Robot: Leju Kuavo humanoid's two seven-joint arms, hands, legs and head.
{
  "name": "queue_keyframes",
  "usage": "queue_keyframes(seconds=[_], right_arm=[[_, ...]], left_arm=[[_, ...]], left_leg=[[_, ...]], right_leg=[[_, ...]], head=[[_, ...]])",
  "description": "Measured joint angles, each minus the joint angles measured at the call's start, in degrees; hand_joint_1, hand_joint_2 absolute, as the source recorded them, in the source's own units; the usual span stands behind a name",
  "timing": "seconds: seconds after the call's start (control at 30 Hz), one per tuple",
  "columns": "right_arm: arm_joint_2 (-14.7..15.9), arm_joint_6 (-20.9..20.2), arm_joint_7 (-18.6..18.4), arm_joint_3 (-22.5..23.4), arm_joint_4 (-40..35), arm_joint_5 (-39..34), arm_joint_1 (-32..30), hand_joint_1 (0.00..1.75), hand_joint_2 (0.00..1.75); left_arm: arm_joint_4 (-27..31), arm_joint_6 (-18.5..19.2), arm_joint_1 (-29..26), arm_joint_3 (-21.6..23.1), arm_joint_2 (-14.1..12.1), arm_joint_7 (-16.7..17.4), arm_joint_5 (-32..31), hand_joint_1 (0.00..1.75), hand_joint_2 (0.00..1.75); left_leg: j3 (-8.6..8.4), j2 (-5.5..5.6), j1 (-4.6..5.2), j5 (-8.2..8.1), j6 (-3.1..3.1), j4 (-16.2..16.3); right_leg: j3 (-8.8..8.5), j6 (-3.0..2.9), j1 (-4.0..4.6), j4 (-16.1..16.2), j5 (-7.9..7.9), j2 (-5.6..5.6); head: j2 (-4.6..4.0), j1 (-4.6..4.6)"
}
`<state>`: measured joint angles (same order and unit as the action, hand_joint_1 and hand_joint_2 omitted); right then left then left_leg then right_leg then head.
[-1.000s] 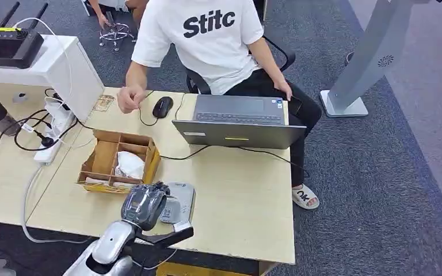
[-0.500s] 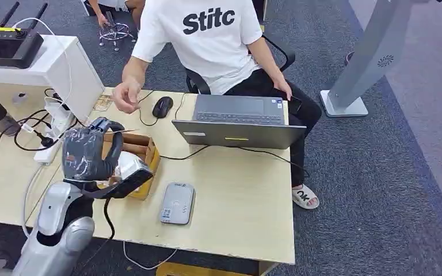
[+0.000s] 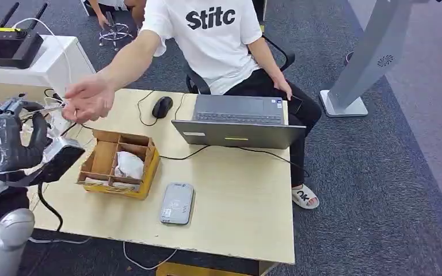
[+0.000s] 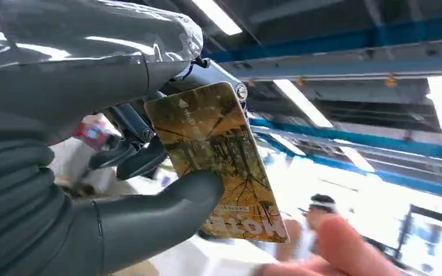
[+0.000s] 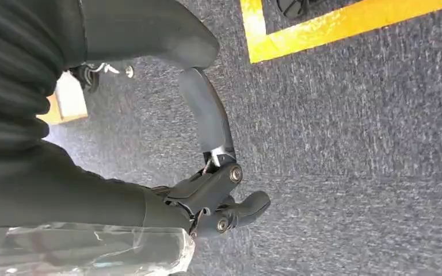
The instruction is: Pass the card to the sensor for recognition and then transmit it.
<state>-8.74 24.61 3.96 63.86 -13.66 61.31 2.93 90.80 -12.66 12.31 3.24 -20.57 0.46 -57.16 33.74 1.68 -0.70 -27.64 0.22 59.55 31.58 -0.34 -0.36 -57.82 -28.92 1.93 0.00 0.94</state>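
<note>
My left hand (image 3: 4, 144) is raised at the table's left end, beyond the wooden box. It pinches a yellow-brown card (image 4: 216, 158) between thumb and fingers, and the card stands up out of the grip. A seated person in a white shirt stretches a hand (image 3: 89, 98) toward my left hand; those fingertips (image 4: 345, 253) show blurred just past the card's edge, not touching it. The grey card sensor (image 3: 177, 203) lies flat on the table near its front edge, well to the right of my left hand. My right hand (image 5: 213, 172) hangs over grey carpet with nothing in it, its fingers apart.
A wooden divided box (image 3: 98, 161) with a white wad sits between my left hand and the sensor. An open laptop (image 3: 239, 122), a mouse (image 3: 162, 106) and cables lie further back. A power strip (image 3: 54, 129) and a white cabinet (image 3: 63, 69) stand at the left.
My left hand has swung from over the sensor to the left and upward with the card. The person's hand has reached out from near the mouse toward it.
</note>
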Motion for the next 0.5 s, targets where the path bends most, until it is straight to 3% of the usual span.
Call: queue_keyframes(seconds=[0.2,0.4,0.5], right_arm=[[0.1,0.0,0.1,0.1,0.0,0.5,0.1,0.00,1.75],[0.2,-0.8,1.3,0.3,0.0,0.2,0.5,0.00,1.75],[0.2,-0.8,1.3,0.3,0.0,0.1,0.5,0.00,1.75]], left_arm=[[-3.8,-0.2,-1.1,-6.3,-1.2,1.3,-1.2,1.75,1.75],[-11.9,-1.9,0.1,-9.3,-2.0,2.3,-4.4,1.75,1.75],[-12.2,-2.0,0.2,-9.4,-2.0,2.3,-4.4,1.75,1.75]], left_leg=[[0.02,0.02,0.00,0.00,-0.01,0.0],[0.01,0.02,0.01,0.01,0.00,0.0],[0.01,0.02,0.01,0.01,0.00,0.0]], right_leg=[[-0.01,0.00,0.00,0.0,0.00,-0.03],[-0.02,0.01,0.00,0.0,0.00,-0.03],[-0.02,0.01,0.00,0.0,0.00,-0.03]], head=[[0.00,-0.04],[0.00,-0.02],[0.00,-0.02]])
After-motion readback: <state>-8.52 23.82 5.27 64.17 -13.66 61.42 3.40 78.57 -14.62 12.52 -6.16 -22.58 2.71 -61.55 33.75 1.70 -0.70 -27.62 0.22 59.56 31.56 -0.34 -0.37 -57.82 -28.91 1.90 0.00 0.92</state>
